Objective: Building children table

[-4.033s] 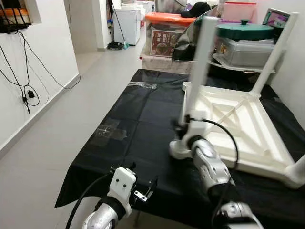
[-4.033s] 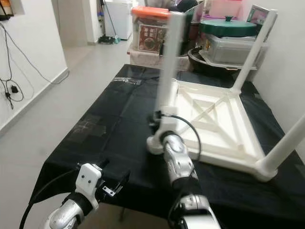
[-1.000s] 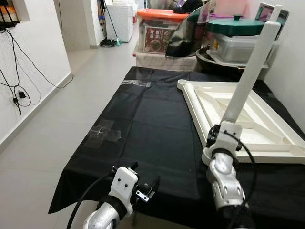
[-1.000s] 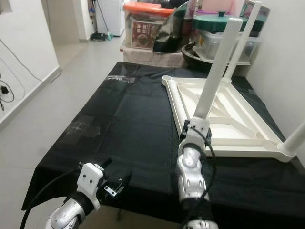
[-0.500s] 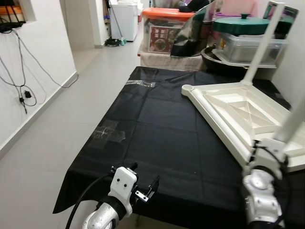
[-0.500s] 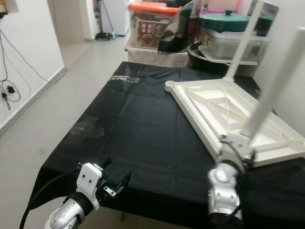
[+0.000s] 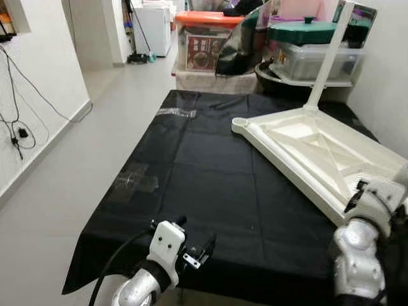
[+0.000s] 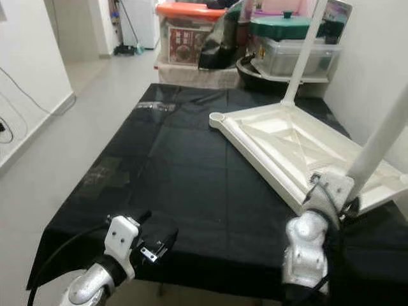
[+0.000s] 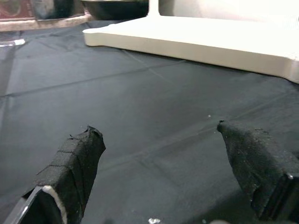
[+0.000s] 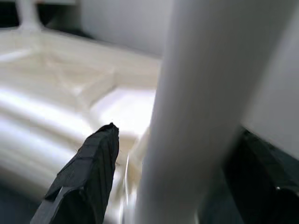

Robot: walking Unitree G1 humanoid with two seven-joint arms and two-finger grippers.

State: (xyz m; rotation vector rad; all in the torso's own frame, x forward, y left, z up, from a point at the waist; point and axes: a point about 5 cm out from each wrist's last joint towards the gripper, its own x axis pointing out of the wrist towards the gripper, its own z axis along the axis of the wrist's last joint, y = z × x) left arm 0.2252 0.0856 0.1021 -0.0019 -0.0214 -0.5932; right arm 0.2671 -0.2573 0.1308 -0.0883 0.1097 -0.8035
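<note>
- the right gripper is open around a white table leg; the wrist view shows one black finger on either side of the tube, spread wide.
- that leg rises from the near right corner of the upturned tabletop, and the silver right arm reaches up to it from the near edge of the scene.
- the left gripper hangs just above the black cloth at the near left, its padded fingers spread apart with nothing between them.
- the children's table lies upside down on the right half of the cloth, ribbed underside up, running from near right toward far right.
- a second leg stands at the far corner, in front of the stacked storage bins.
- the corner nearest the middle of the cloth is a bare round socket with no leg in it.
- judged from this, the build is partway: one leg looks seated, one stands between the open fingers at its corner, and at least one socket is left to fill; the fourth corner lies outside the frame, so its state can't be told.
- whether the leg between the fingers is fully home in its socket can't be seen.
- the head views give the whole layout and the empty socket; the right wrist view gives the open fingers around the leg up close; the left wrist view shows the tabletop's edge lying flat on the cloth, well apart from that gripper.
</note>
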